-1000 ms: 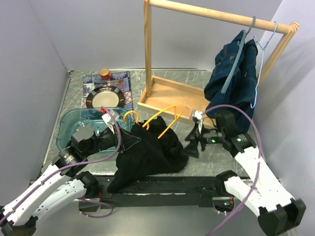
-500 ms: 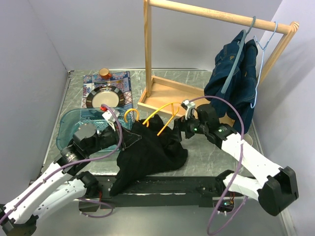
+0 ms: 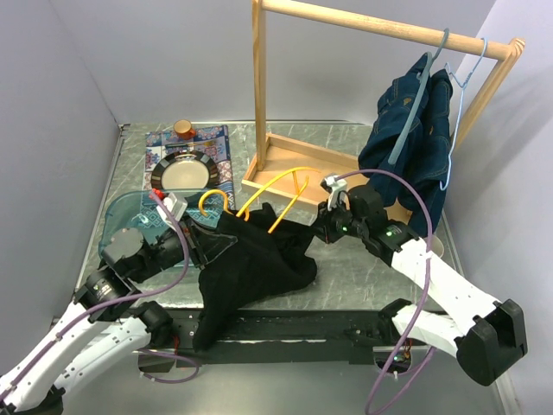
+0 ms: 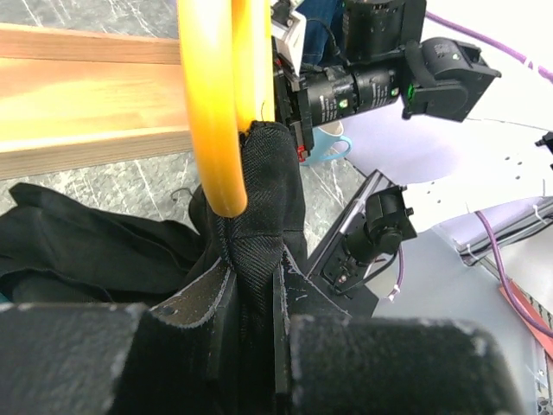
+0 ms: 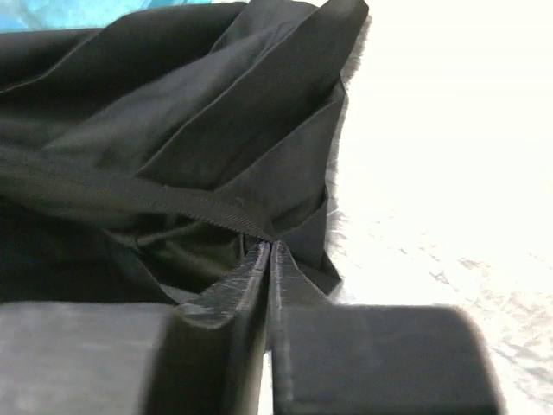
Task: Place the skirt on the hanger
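Grey marbled tabletop (image 3: 346, 277), wooden rack (image 3: 259, 86) behind. My left gripper (image 4: 255, 294) is clamped on a fold of the black fabric skirt (image 3: 259, 264), right under the orange plastic hanger (image 4: 212, 104). My right gripper (image 5: 270, 259) pinches the opposite edge, prob. to stretch the waistband across. Skirt lies bunched btw. both arms.

Matt black woven skirt (image 4: 259, 216), glossy, probably plastic hanger (image 4: 212, 104), wooden rack (image 3: 294, 156).

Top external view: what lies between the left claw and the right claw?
The black skirt spans from left claw to right claw, orange hanger at its far edge, seen in the top external view.
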Available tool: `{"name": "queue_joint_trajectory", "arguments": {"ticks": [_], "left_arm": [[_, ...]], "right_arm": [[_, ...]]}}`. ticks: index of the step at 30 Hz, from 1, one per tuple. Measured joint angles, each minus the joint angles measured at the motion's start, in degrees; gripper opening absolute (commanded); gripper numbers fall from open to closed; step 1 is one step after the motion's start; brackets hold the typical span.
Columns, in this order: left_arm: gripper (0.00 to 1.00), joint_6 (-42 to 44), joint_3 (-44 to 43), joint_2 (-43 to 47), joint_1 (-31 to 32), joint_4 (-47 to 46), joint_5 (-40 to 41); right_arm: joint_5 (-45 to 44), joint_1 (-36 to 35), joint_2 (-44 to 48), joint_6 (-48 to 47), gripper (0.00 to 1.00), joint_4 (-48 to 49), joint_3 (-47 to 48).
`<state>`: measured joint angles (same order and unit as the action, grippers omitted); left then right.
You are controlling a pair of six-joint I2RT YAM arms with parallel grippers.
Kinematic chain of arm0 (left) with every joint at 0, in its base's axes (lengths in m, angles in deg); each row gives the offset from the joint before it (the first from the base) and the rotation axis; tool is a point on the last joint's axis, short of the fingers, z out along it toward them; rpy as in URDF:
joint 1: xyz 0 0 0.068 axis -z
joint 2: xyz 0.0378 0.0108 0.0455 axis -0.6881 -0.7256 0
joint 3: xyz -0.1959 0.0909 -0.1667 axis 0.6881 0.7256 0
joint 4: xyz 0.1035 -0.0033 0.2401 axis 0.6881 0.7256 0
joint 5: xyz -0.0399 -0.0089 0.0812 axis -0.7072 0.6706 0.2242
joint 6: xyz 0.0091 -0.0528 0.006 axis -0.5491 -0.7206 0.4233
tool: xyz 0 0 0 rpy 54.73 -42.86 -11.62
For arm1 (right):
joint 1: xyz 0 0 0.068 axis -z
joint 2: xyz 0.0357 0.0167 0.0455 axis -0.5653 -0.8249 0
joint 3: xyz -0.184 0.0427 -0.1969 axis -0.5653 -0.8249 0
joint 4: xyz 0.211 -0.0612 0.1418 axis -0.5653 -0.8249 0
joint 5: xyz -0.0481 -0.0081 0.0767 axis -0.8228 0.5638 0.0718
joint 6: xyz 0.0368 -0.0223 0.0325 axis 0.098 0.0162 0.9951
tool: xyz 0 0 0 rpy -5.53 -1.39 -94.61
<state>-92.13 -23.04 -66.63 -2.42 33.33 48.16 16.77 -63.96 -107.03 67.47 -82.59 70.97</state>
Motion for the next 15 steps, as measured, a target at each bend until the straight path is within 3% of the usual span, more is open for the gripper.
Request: {"name": "queue_joint_trajectory", "arguments": {"ticks": [6,15], "left_arm": [[0.01,2.36,-1.38,0.00,0.00,2.01,-1.16],[0.01,13.86,-6.36,1.79,0.00,5.42,-5.05]], "right_arm": [[1.46,-0.15,0.07,-5.92,0.00,-8.66,8.39],[1.68,2.54,7.58,-13.22,0.00,-14.08,21.46]]}}
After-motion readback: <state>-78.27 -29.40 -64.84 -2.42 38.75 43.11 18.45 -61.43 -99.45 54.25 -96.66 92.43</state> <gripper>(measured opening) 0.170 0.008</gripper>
